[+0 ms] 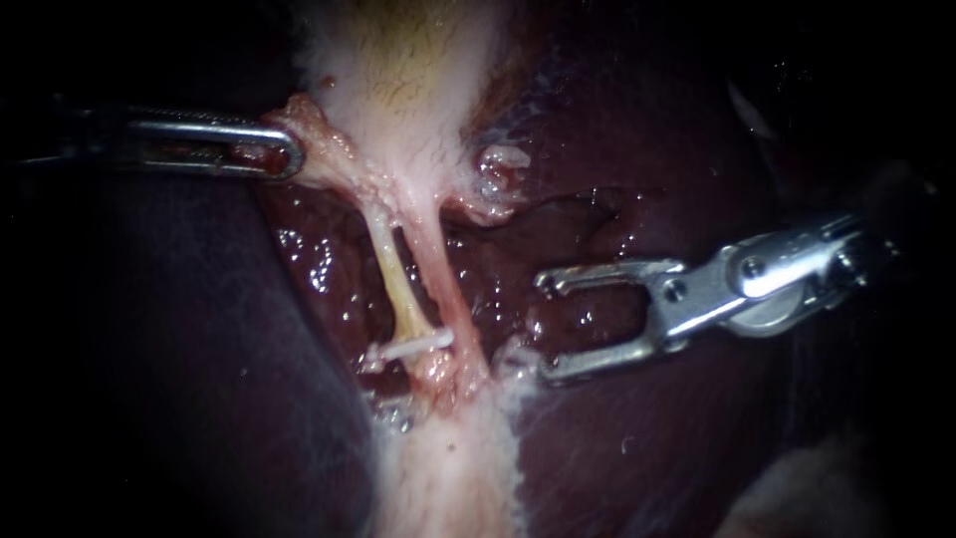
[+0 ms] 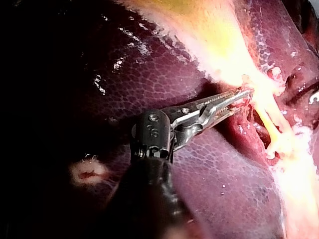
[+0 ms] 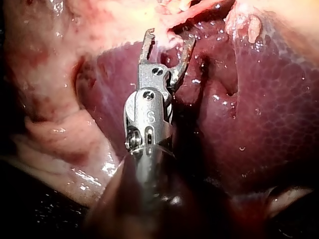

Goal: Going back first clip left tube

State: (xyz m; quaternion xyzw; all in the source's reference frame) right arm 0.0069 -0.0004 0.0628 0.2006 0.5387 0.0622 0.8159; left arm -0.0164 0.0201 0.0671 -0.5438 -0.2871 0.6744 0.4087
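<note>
My right instrument has its jaws spread wide with nothing between them, just beside the tubes and clear of them; the right wrist view shows the same empty gap. My left instrument is clenched on a fold of tissue at the narrow end of the gallbladder, drawing it sideways so the tubes stand taut over the liver.

The left tube runs pale and yellowish down from that fold, close alongside the pinker right tube; the clip, a thin white bar, sits across the left tube near its lower end, just above where both tubes sink into pale tissue.

I judge the tube soft, wet and slippery, thin enough to tear if pulled hard; it weighs nothing and holds its line only because the left jaws keep tension. The clip looks light and could be knocked askew by a brush from metal. If I had to take hold, I would choose the fatty fold above, not the bare tube or the clip; the right jaws should come away straight, staying open and off the tissue.
</note>
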